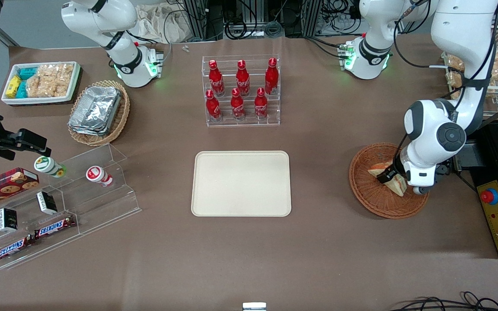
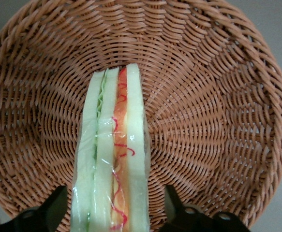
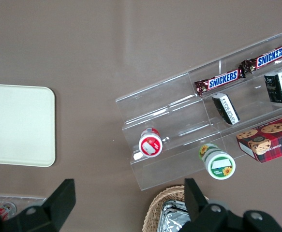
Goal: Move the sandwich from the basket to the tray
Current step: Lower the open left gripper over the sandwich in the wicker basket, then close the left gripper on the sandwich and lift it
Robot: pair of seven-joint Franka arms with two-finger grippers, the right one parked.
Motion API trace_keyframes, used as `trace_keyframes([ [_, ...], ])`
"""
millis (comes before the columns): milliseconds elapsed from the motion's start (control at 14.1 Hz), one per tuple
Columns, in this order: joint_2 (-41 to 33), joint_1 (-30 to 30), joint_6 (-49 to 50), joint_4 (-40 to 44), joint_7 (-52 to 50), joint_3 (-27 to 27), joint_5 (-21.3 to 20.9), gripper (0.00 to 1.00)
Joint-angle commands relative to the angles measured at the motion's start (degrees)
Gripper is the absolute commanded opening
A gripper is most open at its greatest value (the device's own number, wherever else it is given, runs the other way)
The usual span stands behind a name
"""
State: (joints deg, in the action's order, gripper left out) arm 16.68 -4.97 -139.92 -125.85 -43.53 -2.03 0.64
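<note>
The sandwich point(image 1: 398, 185), a wrapped wedge of white bread with an orange-red and green filling stripe, stands on its edge in the round reddish-brown wicker basket point(image 1: 374, 203) toward the working arm's end of the table. My left gripper point(image 1: 392, 176) is lowered into the basket and is open, one finger on each side of the sandwich point(image 2: 114, 159), with a small gap at each side. The left wrist view shows the basket's weave point(image 2: 218, 121) around it. The cream-beige tray point(image 1: 240, 183) lies flat at the table's middle with nothing on it, and its corner shows in the right wrist view point(image 3: 15, 123).
A clear rack of red bottles point(image 1: 241, 90) stands farther from the front camera than the tray. A tan basket of foil containers point(image 1: 97, 112), a white bin of snacks point(image 1: 41, 82) and a clear stepped stand with snacks point(image 1: 59, 194) lie toward the parked arm's end.
</note>
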Motion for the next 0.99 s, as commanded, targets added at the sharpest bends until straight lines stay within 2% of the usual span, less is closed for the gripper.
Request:
trace_keyframes([
  [0,0.89,0.22,-1.32,0.08,-1.21,0.09,-0.03,0.40],
  [213,1.51,0.22,-2.11,0.17,-1.38,0.09,-0.03,0.01],
  [354,0.72,0.57,-2.03,0.25,-1.47,0.09,-0.03,0.00],
  [496,-3.47,0.93,0.07,0.43,-2.52,0.09,-0.12,0.00],
  [638,-8.66,1.19,10.04,3.22,-1.48,0.27,-0.12,0.00],
  [921,-10.97,0.58,33.43,17.18,4.06,2.54,0.06,0.00],
])
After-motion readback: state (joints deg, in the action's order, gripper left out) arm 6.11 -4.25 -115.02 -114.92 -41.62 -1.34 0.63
